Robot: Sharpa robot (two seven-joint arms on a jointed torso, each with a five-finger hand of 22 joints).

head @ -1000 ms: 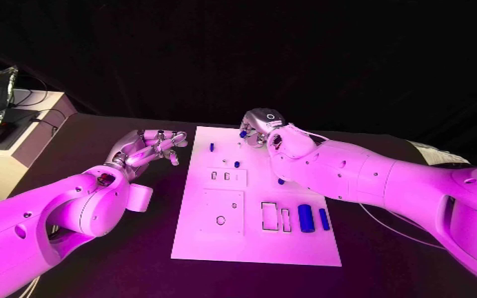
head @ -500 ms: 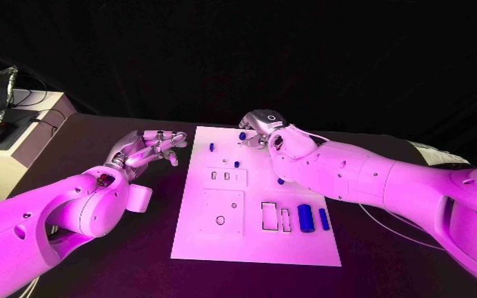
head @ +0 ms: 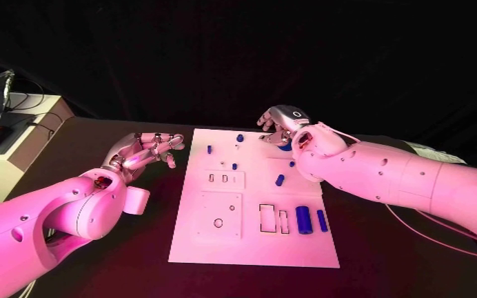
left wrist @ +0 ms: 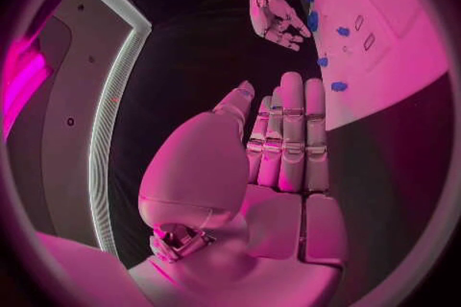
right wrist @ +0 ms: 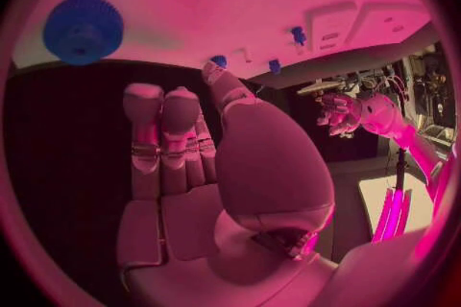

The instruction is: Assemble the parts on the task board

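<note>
Left hand (head: 147,149) hovers off the board's 9 o'clock edge over the dark tabletop (head: 119,243), fingers straight and close together, holding nothing. Right hand (head: 285,127) sits at the board's 1 o'clock corner, fingers extended, palm empty. White task board (head: 214,236) lies mid-tabletop. On it: blue gear (right wrist: 83,29) beside the right hand's fingers, small blue peg (head: 240,137) at 12 o'clock, another peg (head: 209,149) at 11, short blue piece (head: 279,180) near centre-right, blue cylinder (head: 303,219) and slim blue bar (head: 322,220) at 4 o'clock, lying side by side.
</note>
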